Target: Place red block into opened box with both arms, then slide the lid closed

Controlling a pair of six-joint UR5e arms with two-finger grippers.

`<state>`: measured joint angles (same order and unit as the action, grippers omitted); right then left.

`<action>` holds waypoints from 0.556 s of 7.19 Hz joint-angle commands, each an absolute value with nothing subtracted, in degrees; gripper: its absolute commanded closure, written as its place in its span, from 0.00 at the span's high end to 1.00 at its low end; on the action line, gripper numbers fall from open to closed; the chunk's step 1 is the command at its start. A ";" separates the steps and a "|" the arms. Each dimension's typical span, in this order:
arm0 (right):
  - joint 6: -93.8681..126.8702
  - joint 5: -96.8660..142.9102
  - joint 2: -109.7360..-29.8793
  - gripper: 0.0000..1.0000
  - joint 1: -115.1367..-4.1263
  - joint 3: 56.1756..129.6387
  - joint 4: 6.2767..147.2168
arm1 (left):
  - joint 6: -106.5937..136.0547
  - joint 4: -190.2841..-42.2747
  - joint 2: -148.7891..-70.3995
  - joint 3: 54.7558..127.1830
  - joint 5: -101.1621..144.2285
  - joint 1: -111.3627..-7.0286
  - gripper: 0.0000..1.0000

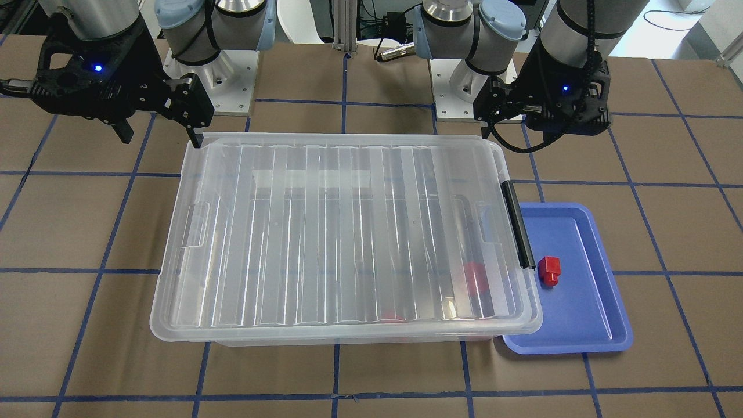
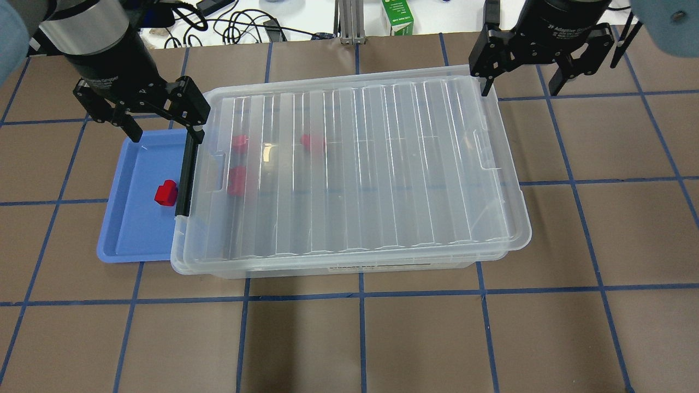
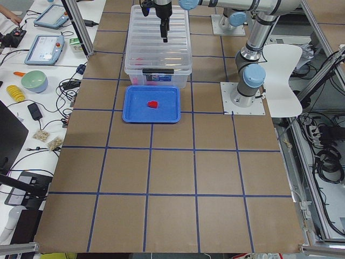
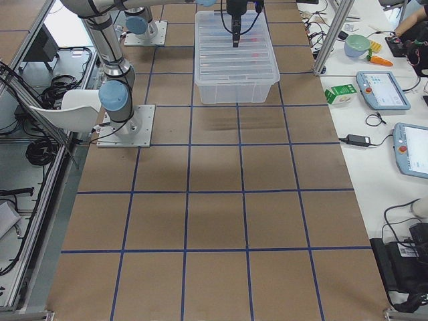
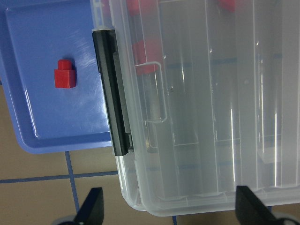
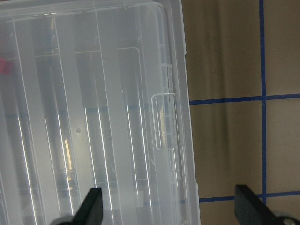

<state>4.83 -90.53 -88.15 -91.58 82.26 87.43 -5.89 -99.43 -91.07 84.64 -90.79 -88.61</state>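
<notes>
The red block [image 1: 548, 270] [image 2: 165, 192] [image 5: 64, 76] lies alone on a blue tray [image 1: 580, 313] [image 2: 136, 229], beside the box's black clip bar [image 1: 519, 223] [image 2: 185, 172]. The ribbed clear lid [image 1: 348, 232] [image 2: 355, 164] lies flat over the clear box [image 1: 348, 339] [image 2: 327, 267], shifted slightly away from the clip end. My left gripper [image 2: 166, 131] [image 1: 534, 125] [image 5: 169, 208] hovers open over the clip-end far corner. Over the opposite far corner my right gripper [image 2: 519, 90] [image 1: 161, 134] [image 6: 169, 208] also stands open and holds nothing.
Other red pieces [image 2: 240, 143] [image 2: 313, 142] [image 2: 236, 181] show blurred through the lid near the clip end. Cables [image 2: 240, 22] and a green carton [image 2: 397, 16] sit beyond the table's far edge. A white chair [image 3: 283, 59] stands by the robot bases.
</notes>
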 commanded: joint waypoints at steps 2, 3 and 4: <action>4.83 -90.53 -88.15 1.00 -91.58 82.27 87.36 | -5.89 -99.49 -91.05 84.64 -90.79 -88.68 1.00; 4.75 -90.61 -88.15 1.00 -91.58 82.27 87.36 | -5.89 -99.41 -91.05 84.64 -90.79 -88.68 1.00; 4.49 -90.53 -88.07 1.00 -91.50 82.35 87.28 | -5.89 -99.40 -91.05 84.64 -90.79 -88.68 1.00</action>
<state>4.71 -90.56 -88.13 -91.57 82.30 87.35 -5.89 -99.43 -91.05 84.64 -90.79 -88.67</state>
